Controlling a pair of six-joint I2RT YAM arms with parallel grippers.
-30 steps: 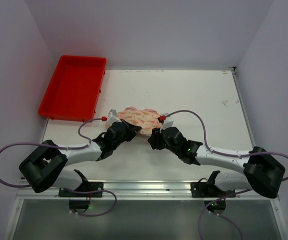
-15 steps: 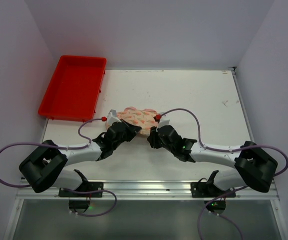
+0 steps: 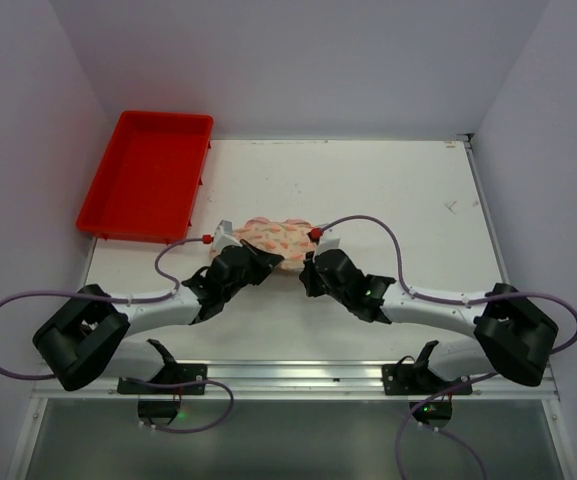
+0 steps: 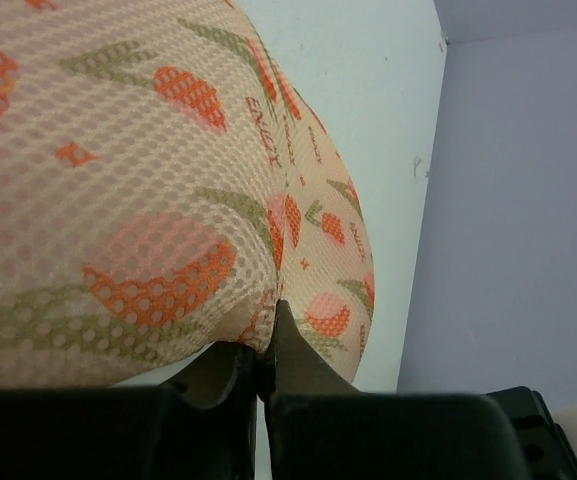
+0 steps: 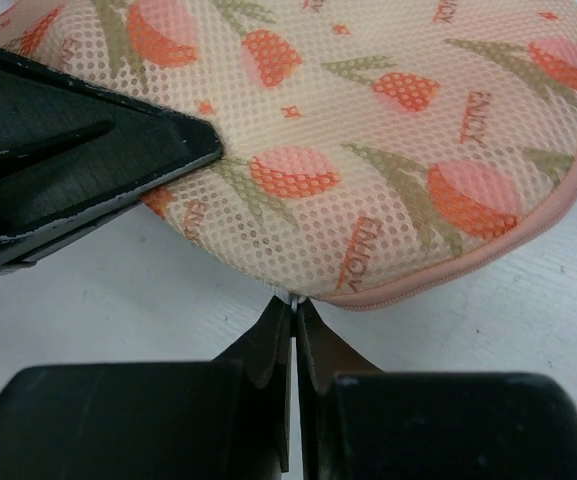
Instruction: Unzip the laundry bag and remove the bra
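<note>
The laundry bag (image 3: 274,234), cream mesh with orange-pink tulip print and a pink zipped edge, lies on the white table between both arms. It fills the left wrist view (image 4: 148,190) and the right wrist view (image 5: 368,150). My left gripper (image 3: 258,262) is shut, pinching the bag's near edge fabric (image 4: 260,340). My right gripper (image 3: 311,268) is shut on a small metal zipper pull (image 5: 294,298) at the bag's pink edge. The left gripper's dark fingers (image 5: 78,160) lie against the bag in the right wrist view. The bra is hidden.
A red tray (image 3: 148,175) stands at the back left, partly off the table. Grey walls close in on three sides. Purple cables loop from each wrist over the table.
The right gripper has shifted slightly left and toward the bag's near edge. The bag looks a little more bunched and narrower. The left gripper has barely moved.
</note>
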